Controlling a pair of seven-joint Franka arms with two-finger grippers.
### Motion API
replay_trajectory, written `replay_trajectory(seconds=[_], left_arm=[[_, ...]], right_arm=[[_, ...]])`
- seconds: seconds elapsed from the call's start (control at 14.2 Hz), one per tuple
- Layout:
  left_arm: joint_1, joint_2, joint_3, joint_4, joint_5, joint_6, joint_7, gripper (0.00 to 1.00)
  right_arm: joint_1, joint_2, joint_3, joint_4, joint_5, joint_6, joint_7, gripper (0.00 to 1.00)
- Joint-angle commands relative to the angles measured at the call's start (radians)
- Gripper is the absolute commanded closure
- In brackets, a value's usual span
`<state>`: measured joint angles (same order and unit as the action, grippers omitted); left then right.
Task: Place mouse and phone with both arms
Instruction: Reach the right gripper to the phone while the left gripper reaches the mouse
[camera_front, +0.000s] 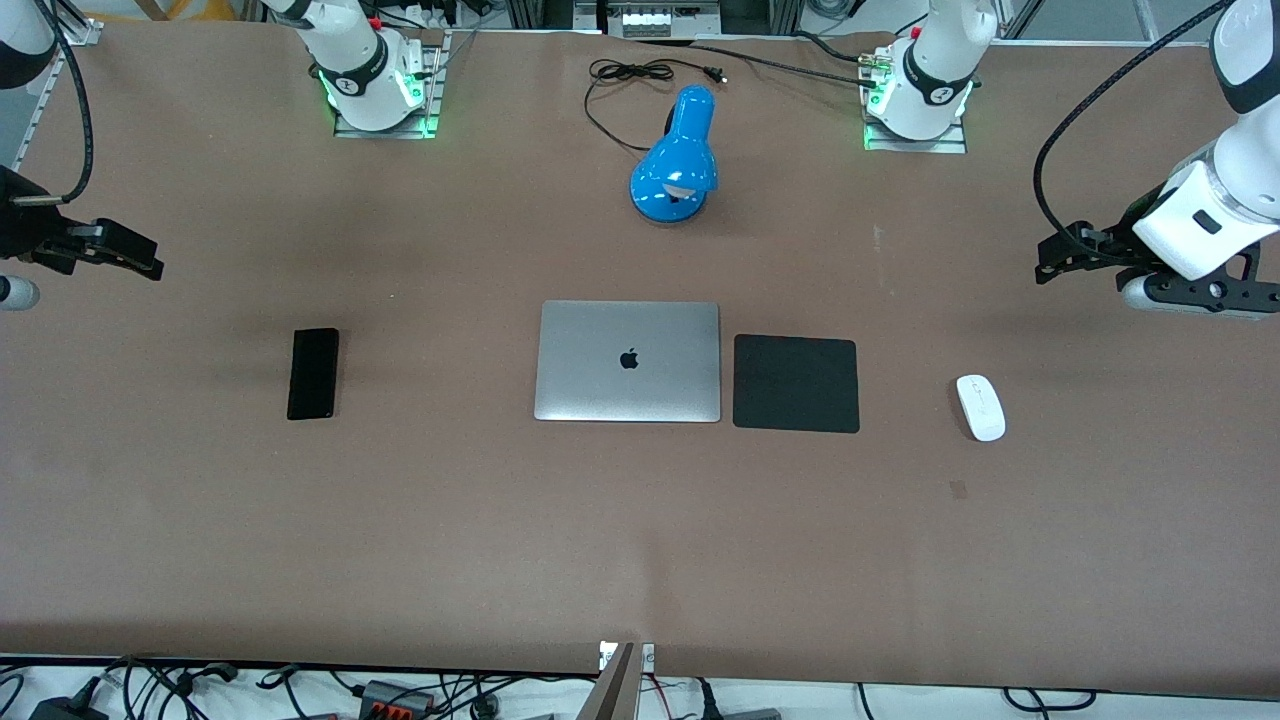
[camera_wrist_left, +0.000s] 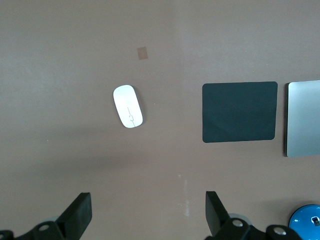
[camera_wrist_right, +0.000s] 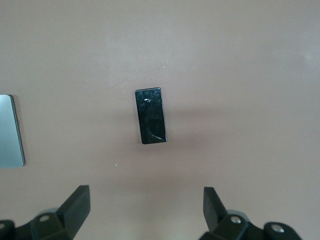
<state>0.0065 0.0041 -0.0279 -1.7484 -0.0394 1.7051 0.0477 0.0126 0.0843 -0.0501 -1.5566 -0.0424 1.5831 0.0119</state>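
Observation:
The white mouse (camera_front: 980, 407) lies on the brown table toward the left arm's end, beside the black mouse pad (camera_front: 796, 384); it also shows in the left wrist view (camera_wrist_left: 128, 106). The black phone (camera_front: 313, 373) lies flat toward the right arm's end and shows in the right wrist view (camera_wrist_right: 150, 115). My left gripper (camera_front: 1050, 262) hangs open and empty in the air over bare table near the mouse (camera_wrist_left: 148, 212). My right gripper (camera_front: 140, 258) hangs open and empty over bare table near the phone (camera_wrist_right: 146, 210).
A closed silver laptop (camera_front: 628, 361) lies mid-table between phone and mouse pad. A blue desk lamp (camera_front: 677, 160) with its black cord (camera_front: 620, 85) stands farther from the front camera than the laptop. A small dark patch (camera_front: 958, 489) marks the table near the mouse.

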Motion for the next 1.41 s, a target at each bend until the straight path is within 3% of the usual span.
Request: replay_trajectory(seconds=[0.0, 0.35, 0.63, 0.99, 1.13, 1.34], left_arm=[[0.000, -0.013, -0.001, -0.013, 0.016, 0.008, 0.018, 0.00], [0.006, -0.010, 0.003, -0.011, 0.015, -0.013, 0.012, 0.00], [0.012, 0.069, 0.011, 0.047, 0.013, -0.028, 0.014, 0.00], [0.046, 0.261, 0.014, 0.079, 0.015, -0.029, 0.020, 0.00], [0.049, 0.336, 0.017, 0.060, 0.016, 0.093, 0.003, 0.00], [0.061, 0.440, 0.017, 0.014, 0.016, 0.327, -0.057, 0.00]], right_arm=[[-0.003, -0.014, -0.001, 0.000, 0.016, -0.002, 0.019, 0.00], [-0.002, -0.002, 0.001, -0.016, 0.010, -0.008, 0.003, 0.00], [-0.002, 0.005, 0.001, -0.137, 0.001, 0.041, 0.002, 0.00], [-0.003, 0.009, 0.001, -0.442, -0.005, 0.407, -0.023, 0.00], [-0.011, 0.024, -0.001, -0.564, -0.013, 0.597, -0.070, 0.00], [-0.031, 0.107, -0.001, -0.660, -0.014, 0.838, -0.150, 0.00]])
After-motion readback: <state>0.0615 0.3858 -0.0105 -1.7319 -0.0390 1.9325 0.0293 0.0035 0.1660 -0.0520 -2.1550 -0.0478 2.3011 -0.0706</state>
